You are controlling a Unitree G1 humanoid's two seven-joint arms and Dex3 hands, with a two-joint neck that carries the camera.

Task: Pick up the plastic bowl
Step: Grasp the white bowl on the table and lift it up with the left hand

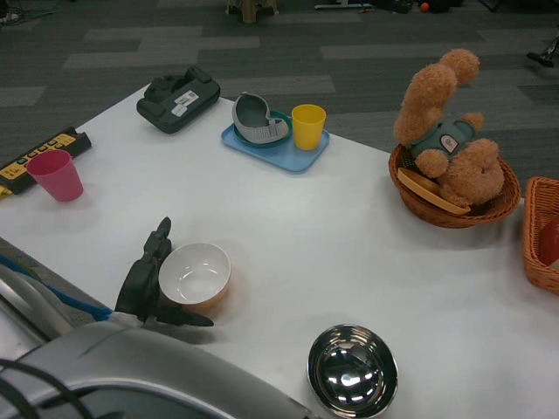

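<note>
My left robot hand (147, 284) cupped the plastic bowl (195, 277) at the desk's (288, 227) near-left edge, fingers spread along its rim. I feared that loose hold would let it slip or tip on lifting.

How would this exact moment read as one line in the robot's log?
stage: grasping | left hand: cupped against plastic bowl | bowl: on table, not lifted | right hand: out of view

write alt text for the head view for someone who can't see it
The robot's left hand cups the left side of a plastic bowl, white inside and orange outside, near the front of a white table. A steel bowl sits to its right; farther back are a pink cup, a blue tray holding a yellow cup, and a teddy bear in a wicker basket.
</note>
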